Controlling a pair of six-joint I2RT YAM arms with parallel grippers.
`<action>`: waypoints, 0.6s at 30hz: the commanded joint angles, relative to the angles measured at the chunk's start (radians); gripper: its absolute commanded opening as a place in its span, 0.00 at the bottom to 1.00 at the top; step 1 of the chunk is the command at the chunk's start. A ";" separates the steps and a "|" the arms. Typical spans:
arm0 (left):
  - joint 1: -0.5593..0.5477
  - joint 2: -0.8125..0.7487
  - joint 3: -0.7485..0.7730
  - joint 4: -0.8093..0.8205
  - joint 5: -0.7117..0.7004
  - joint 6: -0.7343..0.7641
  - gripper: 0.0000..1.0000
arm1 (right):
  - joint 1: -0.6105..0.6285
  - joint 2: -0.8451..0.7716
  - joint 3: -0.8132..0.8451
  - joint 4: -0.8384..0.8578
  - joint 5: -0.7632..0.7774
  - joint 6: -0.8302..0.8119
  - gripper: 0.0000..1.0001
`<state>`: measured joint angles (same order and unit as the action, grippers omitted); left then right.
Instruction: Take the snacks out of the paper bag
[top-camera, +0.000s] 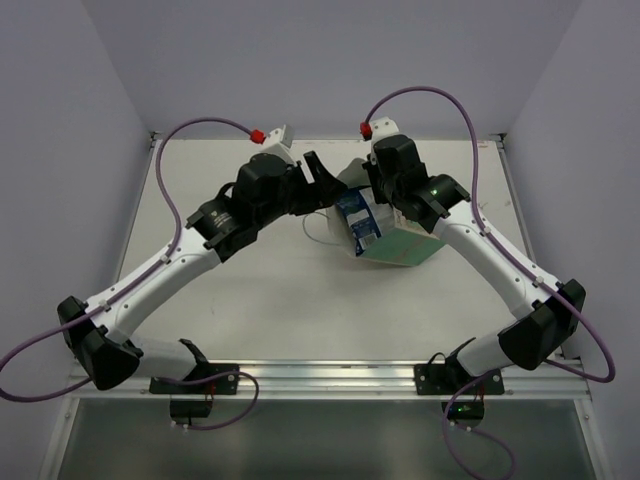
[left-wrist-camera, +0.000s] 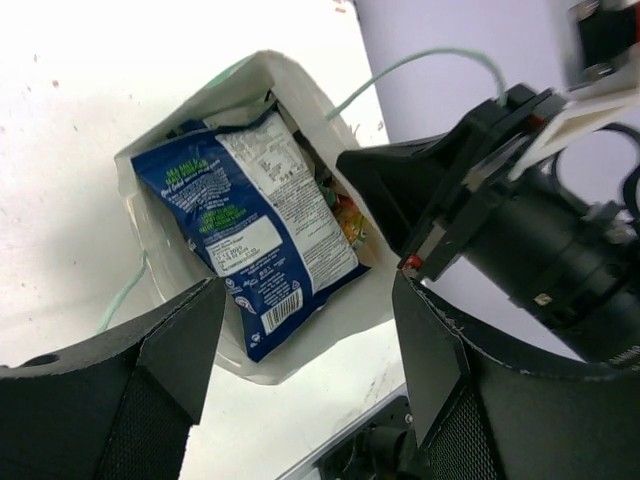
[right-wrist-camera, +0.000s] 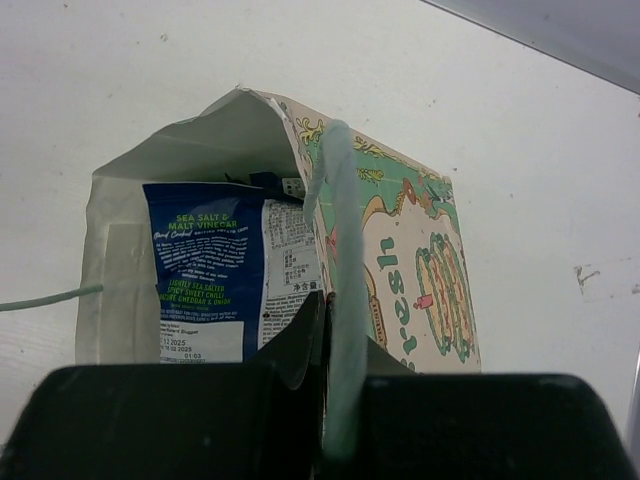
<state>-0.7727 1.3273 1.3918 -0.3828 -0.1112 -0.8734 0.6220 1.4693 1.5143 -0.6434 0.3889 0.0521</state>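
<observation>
Black jaws of the left gripper (left-wrist-camera: 308, 288) stand wide apart before the mouth of the paper bag (left-wrist-camera: 150, 200) and touch nothing; the spread looks set to straddle a packet's end. Just beyond the fingertips a blue-and-white snack packet (left-wrist-camera: 255, 225) lies uppermost inside the bag, its lower end reaching the rim. An orange packet (left-wrist-camera: 350, 218) and others sit partly hidden beneath it. The right gripper (right-wrist-camera: 322, 330) is clamped tight on the bag's side wall at the rim, with a pale green string handle (right-wrist-camera: 340, 250) running down beside its fingers. This grip presumably keeps the mouth open and steadies the bag against a pull. The bag is held up above the white table (right-wrist-camera: 150, 80), its mouth turned toward the left arm. No packet is out yet.
</observation>
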 joint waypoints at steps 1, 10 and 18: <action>-0.007 0.041 -0.039 0.028 0.056 -0.053 0.74 | 0.007 -0.023 0.021 0.008 -0.030 0.040 0.00; -0.013 0.253 0.004 0.090 0.071 -0.050 0.72 | 0.007 -0.009 0.024 0.010 -0.061 0.061 0.00; -0.013 0.361 0.035 0.053 0.041 -0.041 0.73 | 0.007 -0.018 0.024 0.010 -0.099 0.065 0.00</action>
<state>-0.7815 1.6814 1.3773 -0.3462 -0.0475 -0.9066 0.6228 1.4696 1.5143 -0.6510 0.3149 0.0978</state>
